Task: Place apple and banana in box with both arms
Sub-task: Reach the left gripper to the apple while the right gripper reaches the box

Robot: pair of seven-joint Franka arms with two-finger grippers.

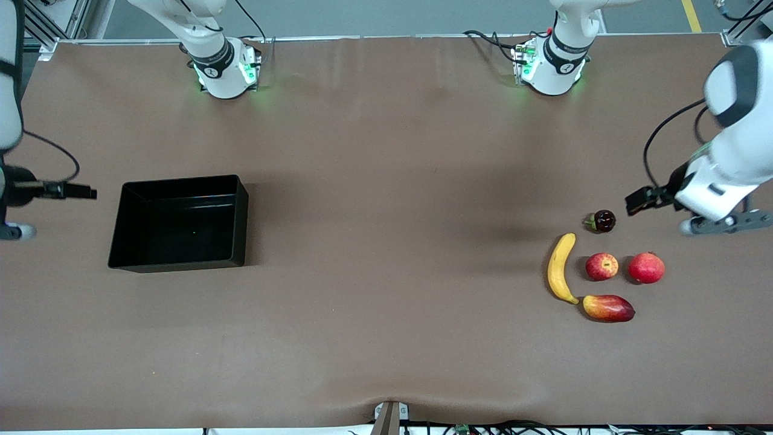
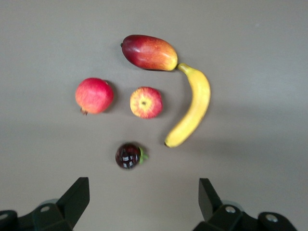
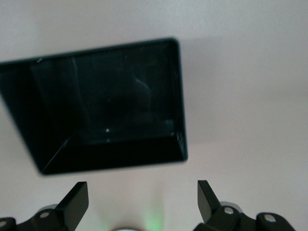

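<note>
The apple (image 1: 602, 266) lies on the brown table between the banana (image 1: 560, 267) and a larger red fruit. In the left wrist view the apple (image 2: 146, 102) and the banana (image 2: 195, 106) both show in full. The black box (image 1: 178, 261) stands empty toward the right arm's end, and it also shows in the right wrist view (image 3: 110, 154). My left gripper (image 1: 640, 199) hangs open and empty (image 2: 144, 185) over bare table beside the fruits. My right gripper (image 1: 84, 192) hangs open and empty (image 3: 143, 187) over the table beside the box.
A larger plain red fruit (image 1: 646, 267) lies beside the apple. A red-yellow mango (image 1: 609, 308) lies at the banana's tip, nearest the front camera. A small dark fruit (image 1: 603, 221) with a green stem lies closest to my left gripper.
</note>
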